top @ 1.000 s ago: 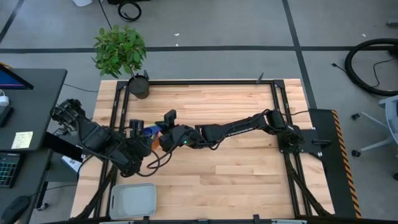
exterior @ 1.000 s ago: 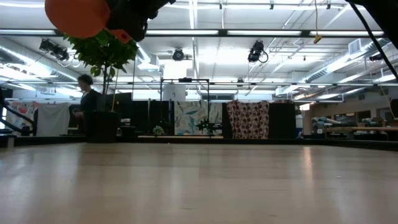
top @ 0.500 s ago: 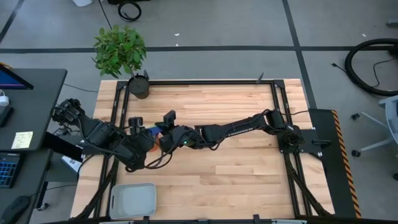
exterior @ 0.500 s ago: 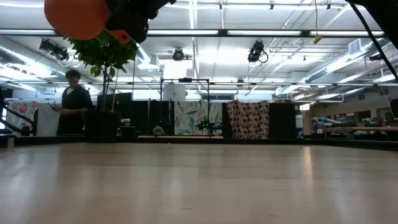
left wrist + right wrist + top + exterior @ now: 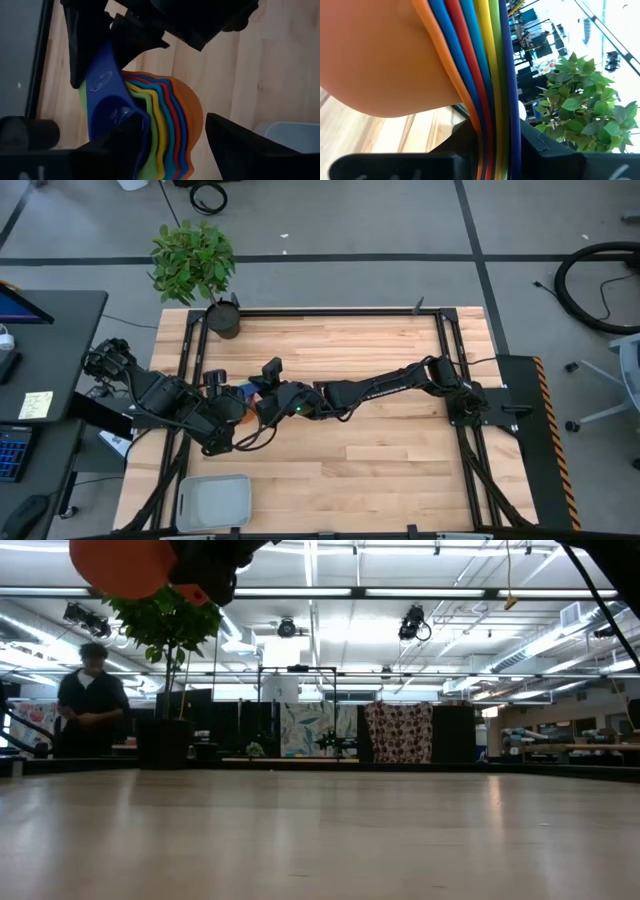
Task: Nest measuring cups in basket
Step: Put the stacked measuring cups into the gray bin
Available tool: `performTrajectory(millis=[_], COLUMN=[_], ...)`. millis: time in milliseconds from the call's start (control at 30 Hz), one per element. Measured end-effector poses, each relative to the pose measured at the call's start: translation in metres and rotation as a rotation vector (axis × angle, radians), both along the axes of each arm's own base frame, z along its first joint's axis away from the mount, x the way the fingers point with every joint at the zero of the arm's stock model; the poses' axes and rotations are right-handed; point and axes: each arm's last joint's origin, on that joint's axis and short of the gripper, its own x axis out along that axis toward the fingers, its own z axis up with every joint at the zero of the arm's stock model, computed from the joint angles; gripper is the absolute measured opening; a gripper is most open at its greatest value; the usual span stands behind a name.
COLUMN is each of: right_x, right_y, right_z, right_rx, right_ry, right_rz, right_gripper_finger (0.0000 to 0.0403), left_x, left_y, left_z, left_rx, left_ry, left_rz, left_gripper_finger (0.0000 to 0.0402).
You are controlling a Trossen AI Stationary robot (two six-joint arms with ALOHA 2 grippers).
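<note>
Right pincer [image 5: 262, 394] clamped on nested measuring cups [image 5: 150, 120], held above counter [image 5: 380, 470], left of centre. Left pincer [image 5: 170, 140] open around the stack. Basket [image 5: 213, 502] lower left.

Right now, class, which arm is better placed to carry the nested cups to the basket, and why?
Probably left: its gripper is at the measuring cups and its base is on the basket's side; the right arm would reach farther.
</note>
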Motion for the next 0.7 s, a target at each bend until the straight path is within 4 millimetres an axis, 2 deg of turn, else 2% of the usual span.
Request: performTrajectory(millis=[567,700], right_x=[0.002,0.002], right_y=[0.0,0.0], right_z=[0.006,0.004], right_rx=[-0.037,-0.034], right_ry=[-0.044,-0.036], right_rz=[0.013,0.026], right_gripper_finger=[0.0085,0.0085], left_x=[-0.001,-0.001], left_y=[0.001,0.0], left_z=[0.0,-0.01], left_rx=[-0.004,0.026], left_ry=[0.013,0.041], left_rz=[0.008,0.009], left_gripper_finger=[0.0222,0.0222])
